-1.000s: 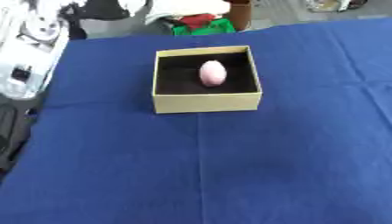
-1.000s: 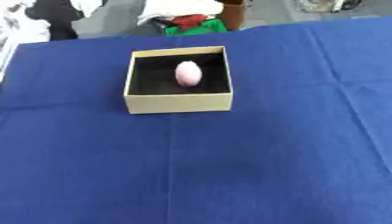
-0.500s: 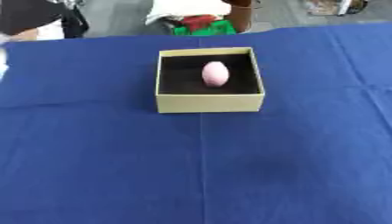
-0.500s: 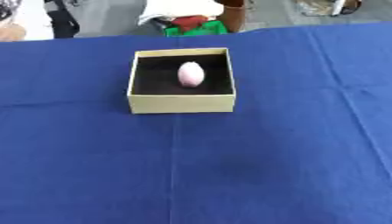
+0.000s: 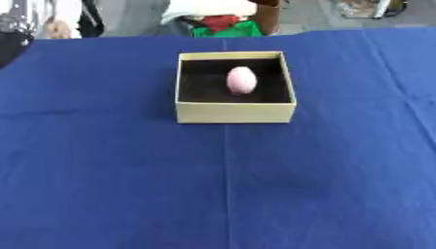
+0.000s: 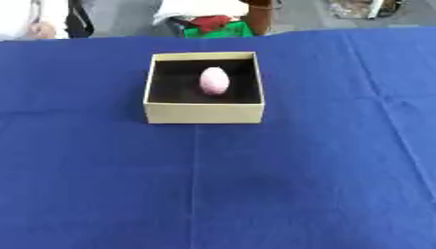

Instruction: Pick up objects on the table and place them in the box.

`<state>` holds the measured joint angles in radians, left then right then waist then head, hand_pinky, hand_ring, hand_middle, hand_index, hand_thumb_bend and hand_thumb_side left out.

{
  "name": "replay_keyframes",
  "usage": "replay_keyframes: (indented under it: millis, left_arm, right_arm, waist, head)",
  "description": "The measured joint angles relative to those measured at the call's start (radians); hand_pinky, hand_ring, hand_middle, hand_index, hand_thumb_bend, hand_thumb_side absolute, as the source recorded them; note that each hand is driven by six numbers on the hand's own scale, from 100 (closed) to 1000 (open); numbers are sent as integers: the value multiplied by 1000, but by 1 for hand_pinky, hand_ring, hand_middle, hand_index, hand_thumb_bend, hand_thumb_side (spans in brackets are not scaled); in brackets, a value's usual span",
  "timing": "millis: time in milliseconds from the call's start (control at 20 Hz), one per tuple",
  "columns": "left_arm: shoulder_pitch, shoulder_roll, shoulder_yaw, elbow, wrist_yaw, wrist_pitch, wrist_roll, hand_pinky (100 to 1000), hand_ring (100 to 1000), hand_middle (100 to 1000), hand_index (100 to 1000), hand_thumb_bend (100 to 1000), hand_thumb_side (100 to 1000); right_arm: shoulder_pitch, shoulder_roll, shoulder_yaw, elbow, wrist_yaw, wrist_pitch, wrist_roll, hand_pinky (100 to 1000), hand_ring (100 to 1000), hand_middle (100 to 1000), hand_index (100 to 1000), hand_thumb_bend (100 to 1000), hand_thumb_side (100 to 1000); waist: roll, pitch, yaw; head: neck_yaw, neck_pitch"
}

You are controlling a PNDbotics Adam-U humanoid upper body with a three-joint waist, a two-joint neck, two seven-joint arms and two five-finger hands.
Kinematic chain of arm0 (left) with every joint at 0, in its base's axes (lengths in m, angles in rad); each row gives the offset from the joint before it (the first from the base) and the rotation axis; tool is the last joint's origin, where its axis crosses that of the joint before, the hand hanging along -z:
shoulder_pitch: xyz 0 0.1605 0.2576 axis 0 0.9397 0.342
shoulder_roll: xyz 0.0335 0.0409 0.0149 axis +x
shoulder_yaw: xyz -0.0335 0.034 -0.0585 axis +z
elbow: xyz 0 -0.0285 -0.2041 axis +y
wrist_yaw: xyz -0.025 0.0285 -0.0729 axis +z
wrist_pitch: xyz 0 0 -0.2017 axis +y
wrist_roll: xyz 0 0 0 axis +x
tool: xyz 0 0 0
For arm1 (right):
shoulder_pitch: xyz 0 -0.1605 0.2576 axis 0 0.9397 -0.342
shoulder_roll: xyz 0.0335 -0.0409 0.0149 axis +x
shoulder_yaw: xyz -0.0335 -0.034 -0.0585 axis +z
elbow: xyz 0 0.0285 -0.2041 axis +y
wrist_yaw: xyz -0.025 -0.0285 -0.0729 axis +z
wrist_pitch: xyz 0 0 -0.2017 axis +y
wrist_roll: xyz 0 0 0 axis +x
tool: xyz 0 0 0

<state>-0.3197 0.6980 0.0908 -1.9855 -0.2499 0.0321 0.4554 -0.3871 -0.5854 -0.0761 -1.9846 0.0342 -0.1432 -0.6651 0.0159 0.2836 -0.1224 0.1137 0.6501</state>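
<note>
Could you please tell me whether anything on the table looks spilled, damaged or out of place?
Nothing stands out: the pink egg-shaped object lies inside the box, which sits upright on the blue cloth.

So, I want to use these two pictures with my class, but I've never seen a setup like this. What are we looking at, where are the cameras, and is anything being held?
Both pictures come from a two-eyed camera in a humanoid robot's head, looking down at its work table, so they are nearly the same. A blue cloth covers the table. On it stands an open cardboard box with a dark inside, and a pink egg-shaped object lies in it. Neither robot hand shows in either picture, so nothing is seen being held. No other loose objects show on the cloth.
</note>
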Motion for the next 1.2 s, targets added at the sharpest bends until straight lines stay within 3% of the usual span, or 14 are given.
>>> replay_keyframes:
  millis: [250,400,600,1200]
  left_arm:
    - [18,-26,23,0,33,-48,53,620,663,674,670,161,684]
    - [26,-34,37,0,50,-83,99,618,659,669,679,229,787]
    - [49,-47,49,0,58,-120,142,616,656,664,679,329,750]
    - [80,-81,65,0,85,-159,187,622,652,661,678,243,816]
  right_arm:
    - [0,0,-3,0,3,2,-4,761,739,748,850,243,1000]
    - [1,0,-4,0,4,3,-5,761,739,748,850,244,1000]
    - [1,0,-4,0,5,3,-6,761,739,748,850,246,1000]
    - [6,0,-4,0,7,6,-10,760,739,748,849,250,1000]
  waist:
    - [-5,0,0]
    - [-4,0,0]
    - [-3,0,0]
    - [-5,0,0]
  head:
    - [-4,0]
    - [-8,-1]
    - [-12,-1]
    - [-14,-1]
